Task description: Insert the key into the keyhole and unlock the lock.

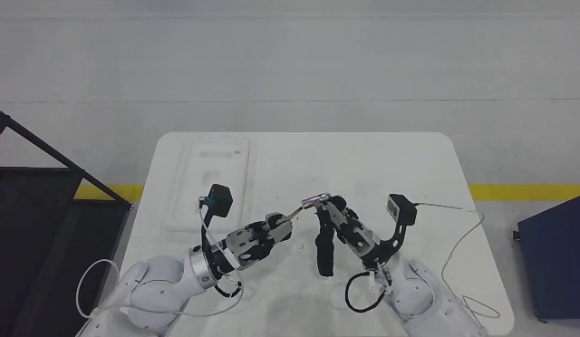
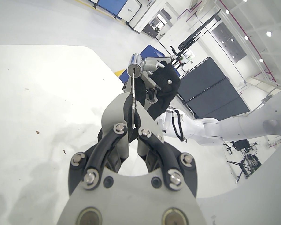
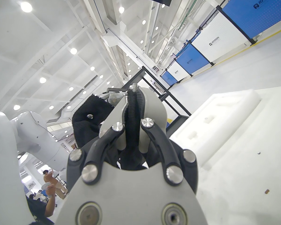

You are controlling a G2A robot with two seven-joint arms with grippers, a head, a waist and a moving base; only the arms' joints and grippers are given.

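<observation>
Key (image 2: 133, 90) in left claw (image 2: 132, 110), at lock (image 2: 151, 63)

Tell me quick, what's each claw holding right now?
Left gripper: closed, holding the key.
Right gripper: closed, holding the padlock.

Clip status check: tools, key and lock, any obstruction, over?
Left tool shut on key. Right tool shut on lock, held above the table. Key tip at the keyhole, depth unclear. Foam tray lies off to the side.
</observation>
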